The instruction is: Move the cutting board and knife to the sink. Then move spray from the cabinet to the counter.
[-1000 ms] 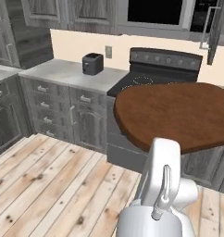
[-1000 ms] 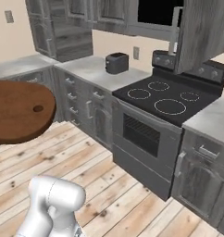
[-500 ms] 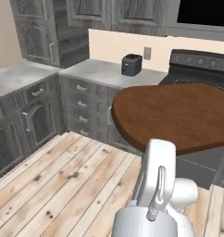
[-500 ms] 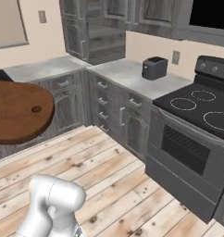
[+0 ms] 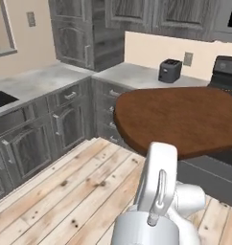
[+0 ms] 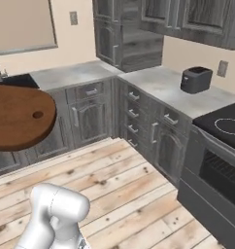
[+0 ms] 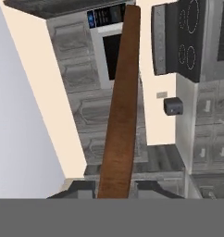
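A reddish-brown board with a small hole near one end is held flat in the air, clamped edge-on in the gripper. Beyond it a toaster sits on the counter, beside the stove. The fingertips are in view on either side of the board.

Reddish-brown cutting board against grey wood-grain cabinets
Marbled white-grey surface carries a black toaster; pale knotted plank floor at 6 o'clock.
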